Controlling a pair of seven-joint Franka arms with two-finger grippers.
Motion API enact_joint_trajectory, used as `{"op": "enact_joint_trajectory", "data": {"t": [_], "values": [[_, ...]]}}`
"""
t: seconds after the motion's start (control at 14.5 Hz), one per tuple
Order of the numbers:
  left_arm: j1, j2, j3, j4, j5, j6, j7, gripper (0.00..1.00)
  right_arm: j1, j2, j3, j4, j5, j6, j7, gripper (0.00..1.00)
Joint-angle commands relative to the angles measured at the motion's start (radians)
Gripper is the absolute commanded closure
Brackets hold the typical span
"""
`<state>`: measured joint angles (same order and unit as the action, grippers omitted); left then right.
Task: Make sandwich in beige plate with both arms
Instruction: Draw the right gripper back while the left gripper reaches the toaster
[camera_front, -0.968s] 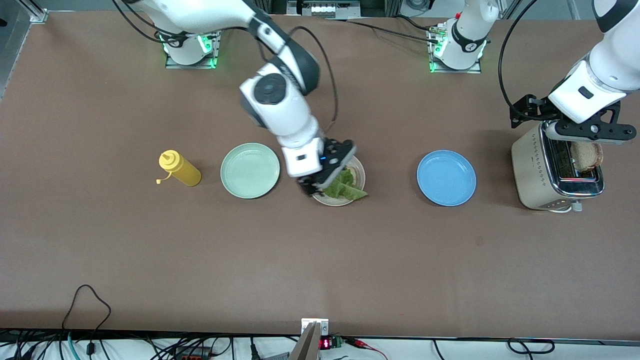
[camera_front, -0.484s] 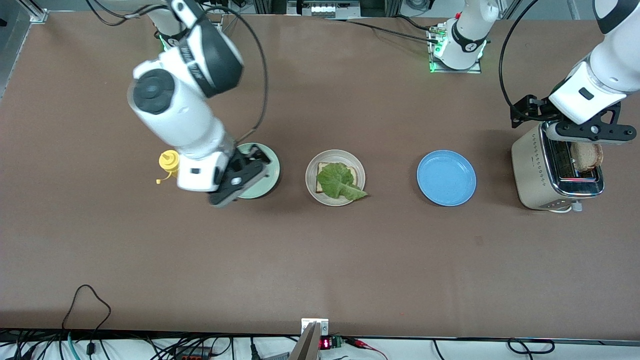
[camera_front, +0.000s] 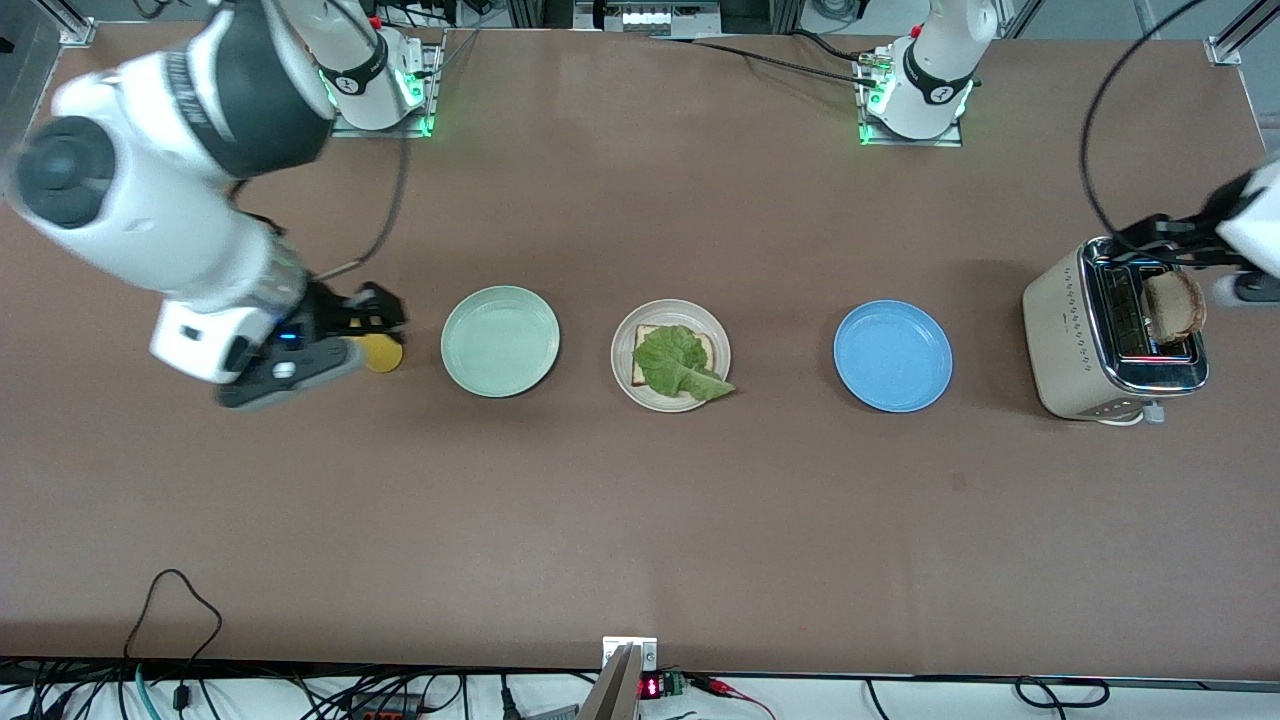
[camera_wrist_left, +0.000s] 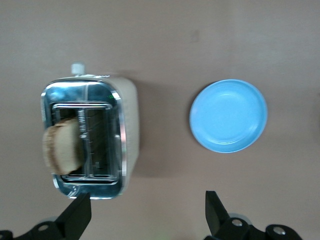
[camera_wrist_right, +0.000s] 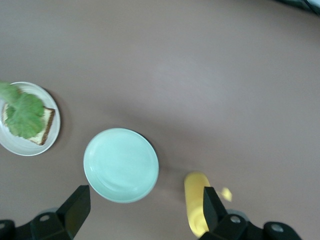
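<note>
Plainly, the coming move turned on the second bread slice (camera_front: 1174, 306), which stood upright in a slot of the toaster (camera_front: 1112, 342) at the left arm's end of the surface (camera_front: 640, 520). The left pincer (camera_wrist_left: 148, 212) hung over that end, its fingers (camera_wrist_left: 76, 216) spread wide with nothing between them. In the left wrist view the toaster sat close under one fingertip, and the slice poked up from the slot farther from the blue plate (camera_wrist_left: 228, 115). The slice's broad face ran along the slot, so a grasp would probably need the fingers set across its thin width, one on each face.

Meanwhile the beige plate (camera_front: 624, 372) lay in the middle of the row, between the mint-green plate (camera_front: 500, 341) and the blue plate. On it rested one bread slice (camera_front: 645, 360) with a ruffled lettuce leaf (camera_front: 678, 364) on top, the leaf's tip hanging over the rim toward the front camera. The sandwich lacked only its top slice.

Over at the right arm's end, the right pincer (camera_wrist_right: 146, 210) hovered above the yellow squeeze bottle (camera_wrist_right: 196, 207), likewise wide open and empty, well apart from the toaster. By that layout the left arm was clearly the nearer one to the remaining slice, and its carry to the beige plate would pass over the blue plate.
</note>
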<state>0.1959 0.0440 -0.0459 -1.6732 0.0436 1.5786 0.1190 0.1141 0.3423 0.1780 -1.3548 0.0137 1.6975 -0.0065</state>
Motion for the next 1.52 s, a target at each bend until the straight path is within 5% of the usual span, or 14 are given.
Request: {"op": "enact_joint_trajectory", "data": {"t": [0.0,0.62,1.24,1.31,1.45], "values": [[0.092,0.054,-0.008,0.015,0.013,0.009,0.086,0.0,-0.028,-0.069,-0.004,-0.037,-0.011,-0.085,0.106,0.0],[0.296,0.221,-0.011,-0.023,0.068,0.168,0.474,0.0,-0.031,-0.34,-0.176,-0.282,-0.015,-0.041,0.157,0.0],[0.326,0.206,-0.017,-0.173,-0.004,0.294,0.484,0.0,-0.077,-0.405,-0.16,-0.34,-0.035,-0.032,0.198,0.0],[0.326,0.206,-0.017,-0.184,-0.004,0.319,0.484,0.02,-0.105,-0.407,-0.128,-0.339,-0.035,-0.033,0.192,0.0],[0.326,0.203,-0.019,-0.192,-0.004,0.319,0.476,0.29,-0.116,-0.41,-0.109,-0.339,-0.035,-0.042,0.166,0.0]]}}
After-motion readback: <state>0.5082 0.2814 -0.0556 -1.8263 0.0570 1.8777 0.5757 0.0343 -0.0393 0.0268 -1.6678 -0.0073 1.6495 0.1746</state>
